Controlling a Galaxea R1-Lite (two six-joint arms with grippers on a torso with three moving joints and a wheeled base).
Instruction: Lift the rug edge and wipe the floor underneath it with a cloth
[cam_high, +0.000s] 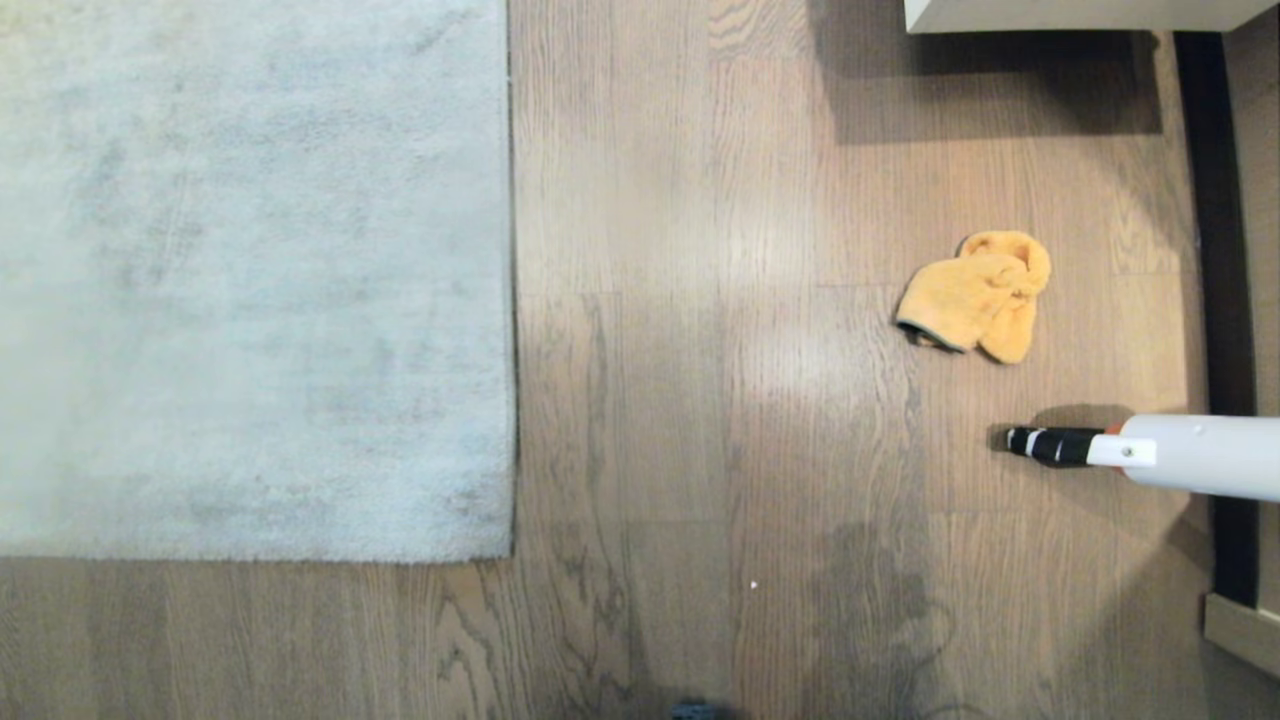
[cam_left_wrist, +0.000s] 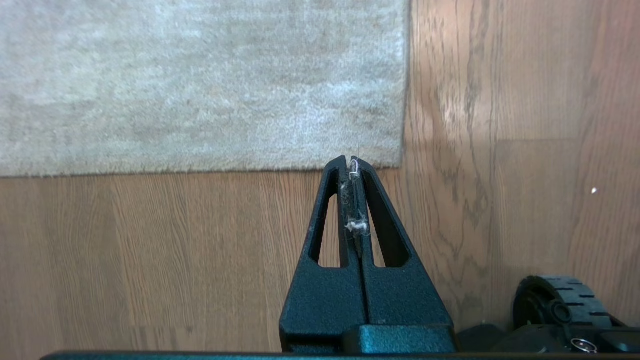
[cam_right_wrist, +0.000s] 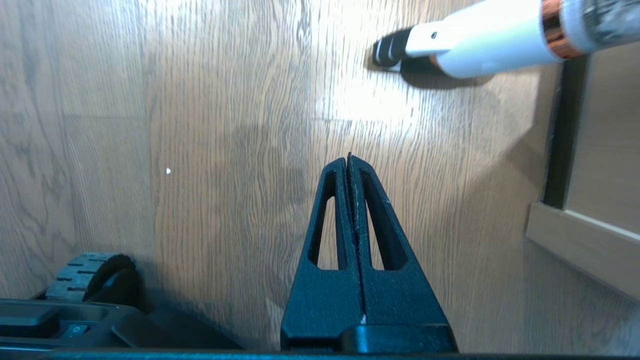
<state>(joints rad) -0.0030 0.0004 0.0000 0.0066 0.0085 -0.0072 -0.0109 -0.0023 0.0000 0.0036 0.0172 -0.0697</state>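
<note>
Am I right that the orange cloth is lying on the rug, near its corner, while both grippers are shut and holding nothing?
Not quite: the cloth lies on the bare floor, well apart from the rug edge, as the head view shows. The rest holds: the left gripper and the right gripper are both shut and holding nothing, as their wrist views show.

I see the rug (cam_high: 250, 280) cut off at the picture's top and left, the white tube (cam_high: 1190, 455) cut off at the right, and a white speck (cam_high: 753, 585) too small to identify.
</note>
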